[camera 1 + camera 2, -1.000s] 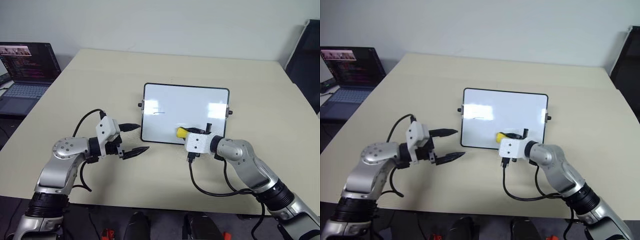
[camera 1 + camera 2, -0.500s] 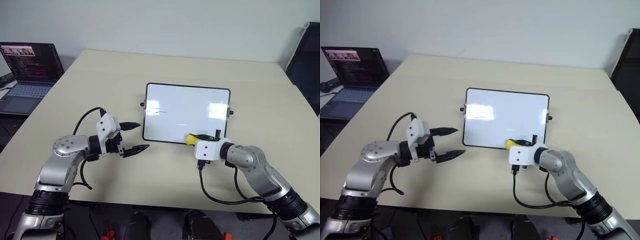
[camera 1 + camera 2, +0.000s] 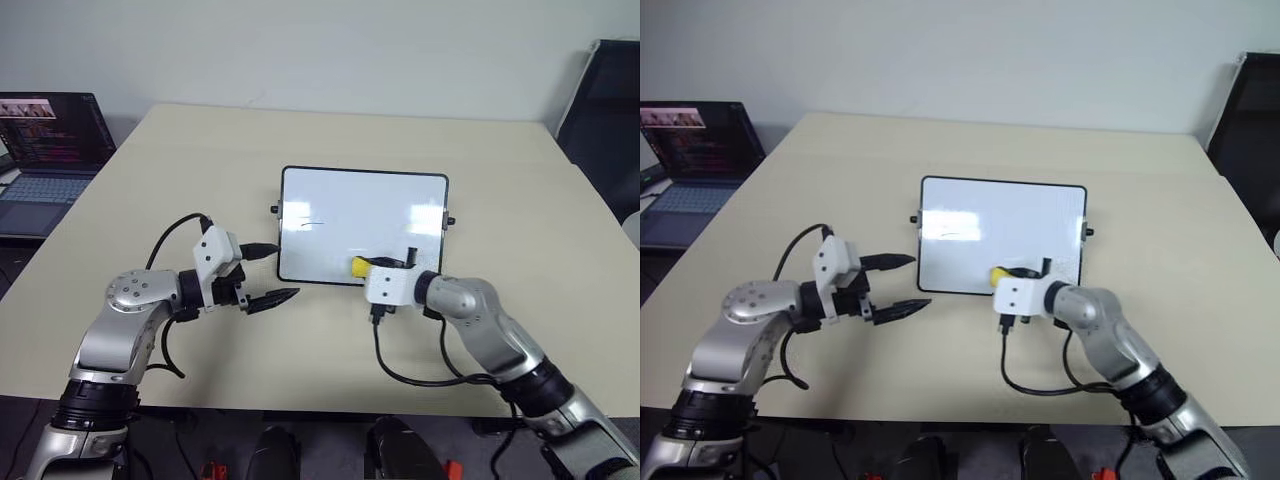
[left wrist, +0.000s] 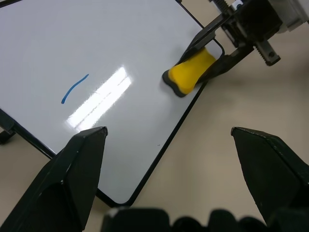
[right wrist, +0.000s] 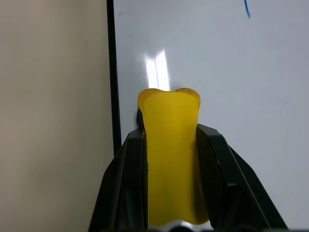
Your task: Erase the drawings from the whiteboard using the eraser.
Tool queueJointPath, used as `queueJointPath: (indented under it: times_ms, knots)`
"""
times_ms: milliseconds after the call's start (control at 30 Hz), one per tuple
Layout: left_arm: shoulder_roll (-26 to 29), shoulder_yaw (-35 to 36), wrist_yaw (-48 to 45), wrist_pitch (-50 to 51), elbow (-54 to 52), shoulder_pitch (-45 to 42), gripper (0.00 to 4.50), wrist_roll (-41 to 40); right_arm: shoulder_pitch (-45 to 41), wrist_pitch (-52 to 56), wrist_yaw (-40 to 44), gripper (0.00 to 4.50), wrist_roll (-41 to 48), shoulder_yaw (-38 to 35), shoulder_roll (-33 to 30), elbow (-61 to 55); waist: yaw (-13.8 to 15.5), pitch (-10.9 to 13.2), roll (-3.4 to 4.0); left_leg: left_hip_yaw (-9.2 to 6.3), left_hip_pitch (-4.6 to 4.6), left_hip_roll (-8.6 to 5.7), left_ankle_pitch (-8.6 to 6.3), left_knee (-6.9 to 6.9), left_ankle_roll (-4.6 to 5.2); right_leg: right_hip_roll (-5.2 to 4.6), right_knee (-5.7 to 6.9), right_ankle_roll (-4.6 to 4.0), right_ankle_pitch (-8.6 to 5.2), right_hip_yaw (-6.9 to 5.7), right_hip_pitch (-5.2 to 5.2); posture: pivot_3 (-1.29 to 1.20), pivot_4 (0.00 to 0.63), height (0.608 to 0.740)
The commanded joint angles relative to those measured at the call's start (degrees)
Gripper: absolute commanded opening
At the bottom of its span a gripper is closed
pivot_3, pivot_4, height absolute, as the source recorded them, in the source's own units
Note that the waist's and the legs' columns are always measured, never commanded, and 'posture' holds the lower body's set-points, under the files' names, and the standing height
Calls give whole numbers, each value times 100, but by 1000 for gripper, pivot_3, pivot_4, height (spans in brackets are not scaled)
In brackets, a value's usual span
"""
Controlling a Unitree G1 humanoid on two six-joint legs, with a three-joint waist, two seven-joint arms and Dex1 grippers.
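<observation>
the left wrist view shows what the head views barely give: a single short blue stroke (image 4: pixel 75 88), the drawings left on the whiteboard (image 4: pixel 58 43), well apart from the eraser (image 4: pixel 189 71), whose dark underside lies against the board near its rounded corner. in the head views that stroke is only a faint dash (image 3: pixel 314 224) on the board's left half. the right wrist view shows the yellow block squeezed at its waist between two black fingers (image 5: pixel 126 183), just inside the board's black frame, with the tip of the blue mark at the far edge.

the right hand (image 3: pixel 385 266) is closed around the eraser at the near edge of the whiteboard, which lies flat in the middle of the worktop (image 3: pixel 520 210). the left hand (image 3: pixel 270 275) hovers with its fingers spread wide and nothing between them, just off the board's near-left corner.

a laptop (image 3: pixel 45 150) with a lit screen sits off the worktop's far left, and a dark chair (image 3: pixel 605 110) stands at far right.
</observation>
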Motion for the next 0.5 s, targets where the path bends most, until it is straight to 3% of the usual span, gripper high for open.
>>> queueJointPath:
  times_ms: [33,200,367,500]
  knots:
    - [17,165,141,71,-281,29,4500,-100,-75,-101,-62,1066,-5,-126,-20,4,15,0,0,1,-2,0,0,-1,0,0,-2,1,-1,0,-1,0,150,740]
    - [-141,480,646,239,-419,223,4500,-229,295,69,157,1066,749,-743,5,-698,57,1,0,0,-16,-1,-1,-11,-1,-2,-7,15,-3,-3,-7,0,150,740]
    - [-445,1101,1317,798,-636,520,4500,-771,720,1040,327,1066,1926,-1594,336,-1809,37,3,1,-7,-20,0,-2,-24,-1,-1,-5,29,-2,-9,-10,0,150,740]
    - [-388,1291,1507,752,-681,631,4500,-702,885,1742,191,1066,2558,-2135,514,-2409,34,3,2,-13,-19,2,-2,-26,-1,1,-4,26,-3,-13,-10,0,150,740]
